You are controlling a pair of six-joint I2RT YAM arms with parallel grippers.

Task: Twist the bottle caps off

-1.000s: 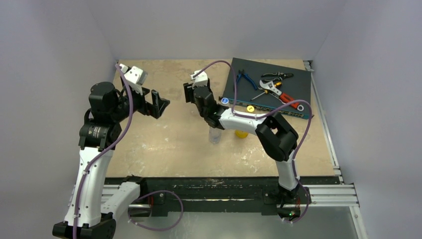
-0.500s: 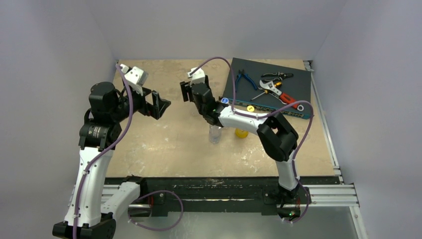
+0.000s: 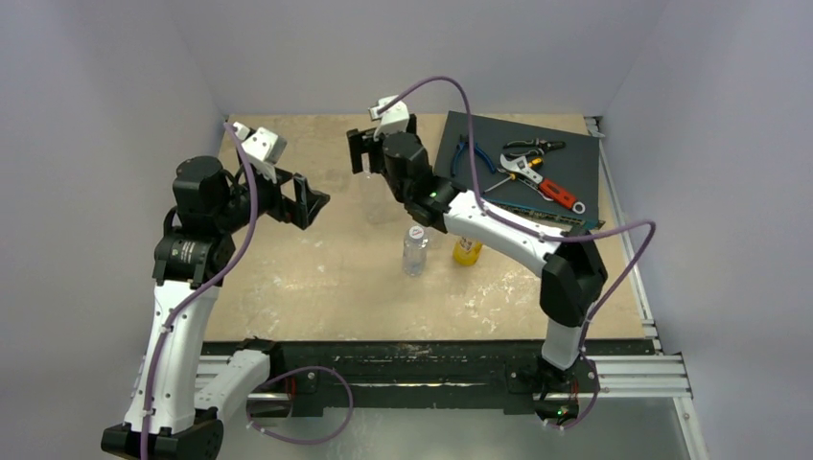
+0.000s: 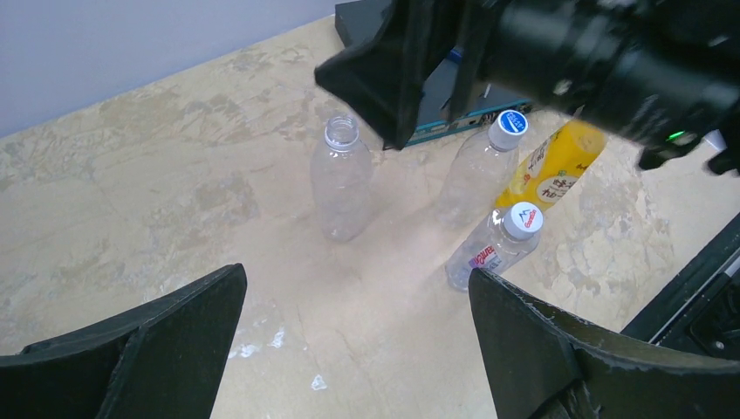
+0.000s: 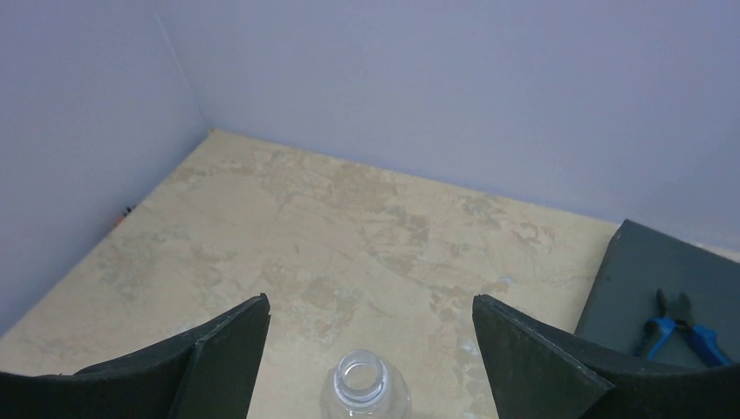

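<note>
One clear bottle (image 4: pixel 340 183) capless, open-necked, upright; left pincer (image 4: pixel 356 288) and right pincer (image 5: pixel 371 307) both spread, empty.

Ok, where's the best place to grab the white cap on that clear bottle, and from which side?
Take the white cap by its round side wall, coming straight down from above: its bottle stands upright, cap facing up. Probably pinch it front to back, since the orange bottle stands close on its right.
</note>
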